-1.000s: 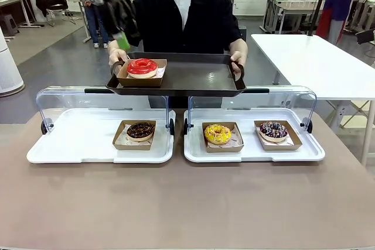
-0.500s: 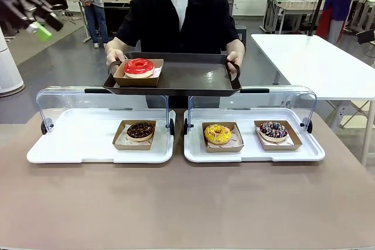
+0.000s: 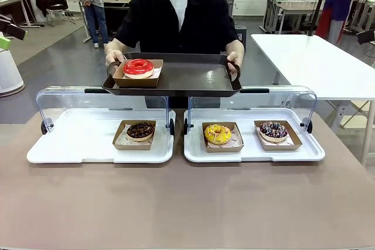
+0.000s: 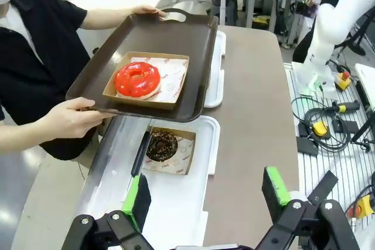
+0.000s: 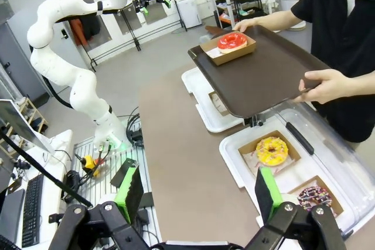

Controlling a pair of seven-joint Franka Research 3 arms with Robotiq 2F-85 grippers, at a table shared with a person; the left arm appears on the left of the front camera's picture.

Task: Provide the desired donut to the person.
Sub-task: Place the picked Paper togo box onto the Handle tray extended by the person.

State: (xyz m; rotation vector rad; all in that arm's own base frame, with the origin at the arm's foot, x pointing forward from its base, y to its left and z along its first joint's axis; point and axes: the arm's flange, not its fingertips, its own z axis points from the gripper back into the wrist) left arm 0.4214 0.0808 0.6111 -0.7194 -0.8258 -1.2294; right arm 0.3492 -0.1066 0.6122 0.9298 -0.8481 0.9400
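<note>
The left gripper (image 4: 206,190) and the right gripper (image 5: 198,192) both gape wide and empty, and at the left one's 11 o'clock the red-glazed ring donut (image 4: 137,79) sits on the dark brown plastic tray (image 4: 196,33) held by the person (image 4: 29,45), so delivery looks done, though which donut is wanted cannot be told.

Near tabletop (image 3: 187,203) open for passage, clear lids (image 3: 64,99) raised behind both white trays (image 3: 64,144), brown tray (image 3: 193,77) held by person (image 3: 205,21) above far edge.
</note>
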